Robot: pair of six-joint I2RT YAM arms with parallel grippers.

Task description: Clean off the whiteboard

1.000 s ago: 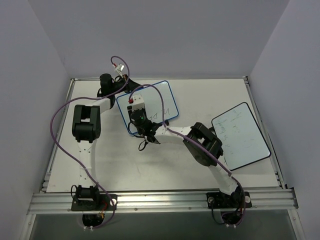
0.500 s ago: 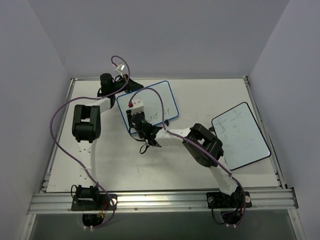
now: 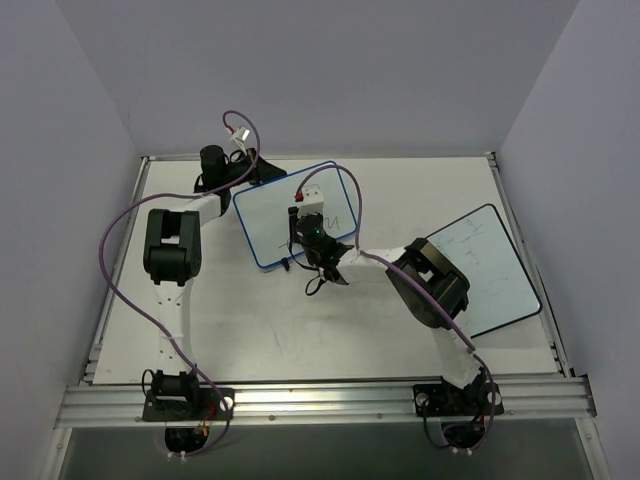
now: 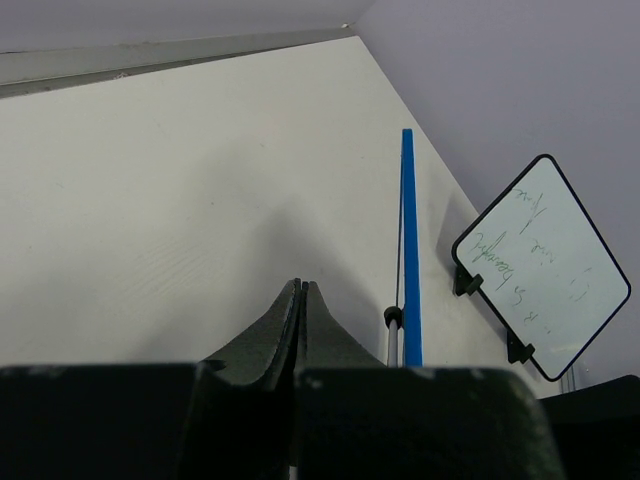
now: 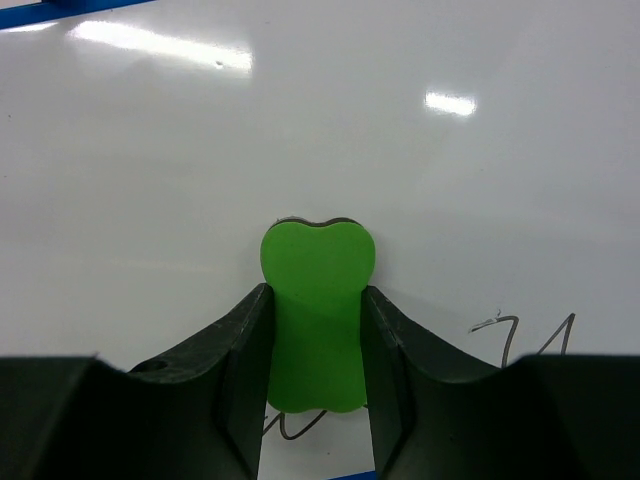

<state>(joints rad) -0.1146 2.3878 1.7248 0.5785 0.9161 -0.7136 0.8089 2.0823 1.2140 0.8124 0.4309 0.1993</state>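
The right gripper clamps a green eraser flat against the whiteboard, beside black handwriting. The left gripper is fully closed and empty.

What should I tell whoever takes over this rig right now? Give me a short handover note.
Left tool: shut, empty, beside the edge of the blue-framed rectangular whiteboard.
Right tool: shut on the green heart-topped eraser, which is against the board's face.
Done: most of the face looks clean.
Left: black pen strokes beside and under the eraser; wipe those.
The black-framed whiteboard on the right is not part of the job.
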